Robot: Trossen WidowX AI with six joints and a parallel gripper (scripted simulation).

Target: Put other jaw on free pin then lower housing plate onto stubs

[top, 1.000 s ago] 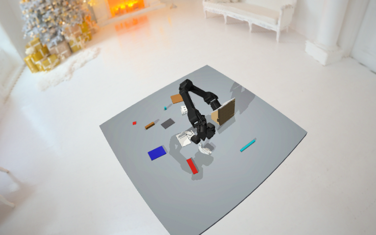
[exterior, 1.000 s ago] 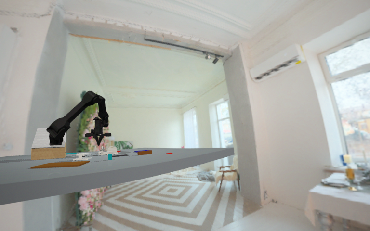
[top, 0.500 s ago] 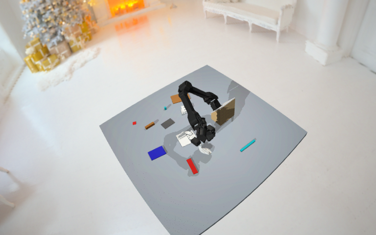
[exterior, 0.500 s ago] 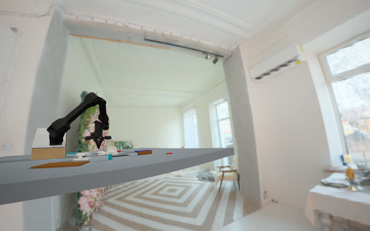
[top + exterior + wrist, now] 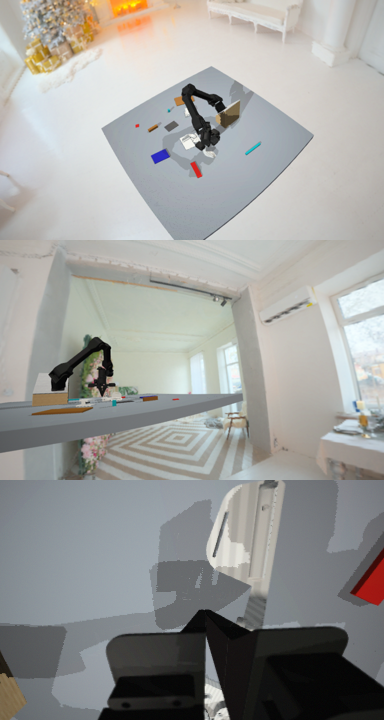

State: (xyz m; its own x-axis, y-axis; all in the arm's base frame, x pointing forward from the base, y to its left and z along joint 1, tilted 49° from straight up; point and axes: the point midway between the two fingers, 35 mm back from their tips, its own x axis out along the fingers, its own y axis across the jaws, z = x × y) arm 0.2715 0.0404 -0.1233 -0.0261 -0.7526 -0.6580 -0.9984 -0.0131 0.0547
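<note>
My gripper (image 5: 208,145) (image 5: 102,395) (image 5: 204,615) is shut and empty, pointing down low over the table. A white jaw (image 5: 209,153) (image 5: 239,535) with a curved outer edge lies beyond the fingertips; its narrow arm runs back toward them, and its near end is partly hidden by the fingers. The white base (image 5: 187,143) is beside the gripper, with white parts on it partly hidden by the arm. A slice of white parts shows between the fingers in the wrist view. Pins and gear teeth cannot be made out. A separate white piece (image 5: 186,112) (image 5: 84,402), possibly the housing plate, lies behind the arm.
A red block (image 5: 196,169) (image 5: 372,585) and a blue slab (image 5: 160,156) lie near the base. A dark grey plate (image 5: 171,126), brown block (image 5: 152,128) and orange-brown board (image 5: 178,101) lie farther back. A cyan bar (image 5: 252,148) lies right. A wooden block (image 5: 230,115) stands by the arm.
</note>
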